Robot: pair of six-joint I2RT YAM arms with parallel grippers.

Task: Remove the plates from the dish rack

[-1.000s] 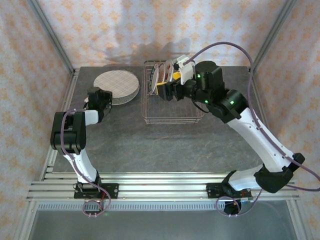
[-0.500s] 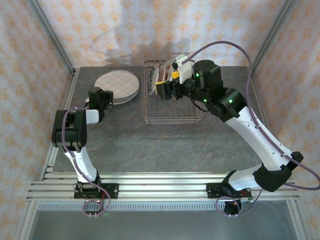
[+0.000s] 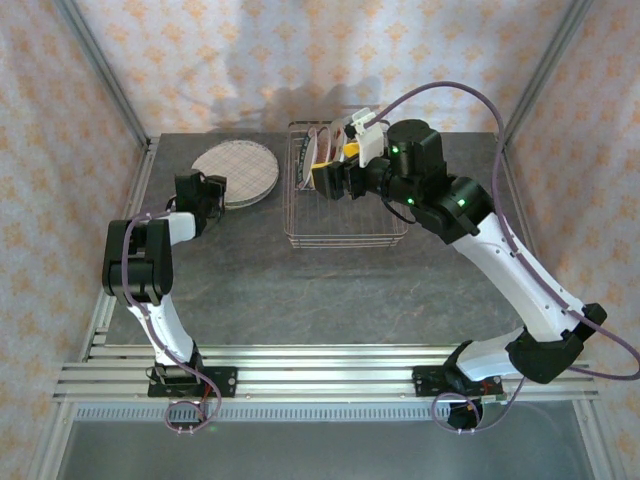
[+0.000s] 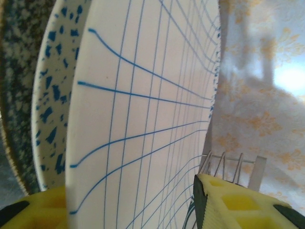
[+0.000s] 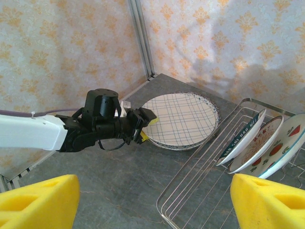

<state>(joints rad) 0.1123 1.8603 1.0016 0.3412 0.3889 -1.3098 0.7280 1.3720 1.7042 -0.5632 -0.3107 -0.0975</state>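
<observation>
Left fingers [image 4: 238,205] straddled grid plate [image 4: 143,119] rim atop stack [image 4: 47,95] on bench [image 3: 300,290]; grip unclear. Right fingers [image 5: 38,200] apart, empty, by rack [image 3: 345,215]. Three plates [image 5: 248,138] upright inside: stiff, probably slick, breakable; best taken by top rim.

Pale orange-floral walls [image 3: 300,50] enclose a dark grey mottled table [image 3: 300,290].

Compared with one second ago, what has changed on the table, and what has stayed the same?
The left pincer seems to have opened around the rim of the grid plate. The right pincer stays open over the dish rack, and the racked plates are unmoved.
</observation>
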